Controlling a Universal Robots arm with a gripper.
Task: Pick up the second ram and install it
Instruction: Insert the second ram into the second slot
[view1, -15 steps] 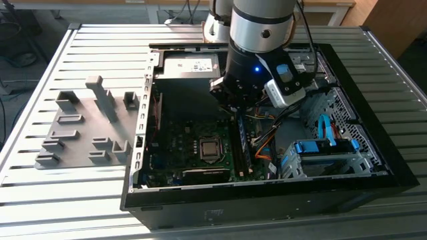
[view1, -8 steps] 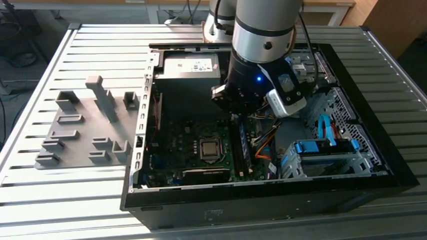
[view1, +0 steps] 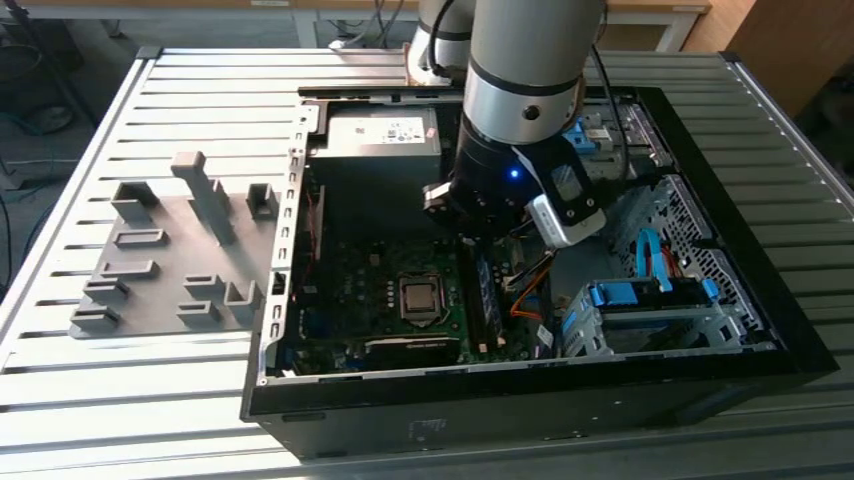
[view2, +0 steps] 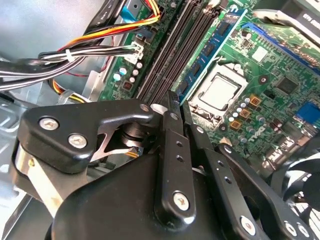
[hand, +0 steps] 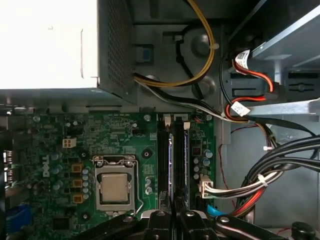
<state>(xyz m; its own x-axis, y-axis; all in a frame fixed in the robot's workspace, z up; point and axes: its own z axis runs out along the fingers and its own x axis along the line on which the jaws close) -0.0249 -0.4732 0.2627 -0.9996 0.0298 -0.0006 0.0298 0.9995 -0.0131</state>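
Hovering low inside the open computer case (view1: 747, 330), gripper (hand: 173, 216) with fingers nearly closed, pinching a memory stick. Held between the fingertips at the memory slots (hand: 165, 165), second ram (hand: 171, 165), its blue-green edge showing, just beside the CPU socket (hand: 115, 187) on the motherboard (hand: 55, 145).

my gripper (hand: 172, 220) is cut off at the frame edge, and my arm (view1: 521, 120) hides part of the motherboard's (view1: 400, 270) memory slots.
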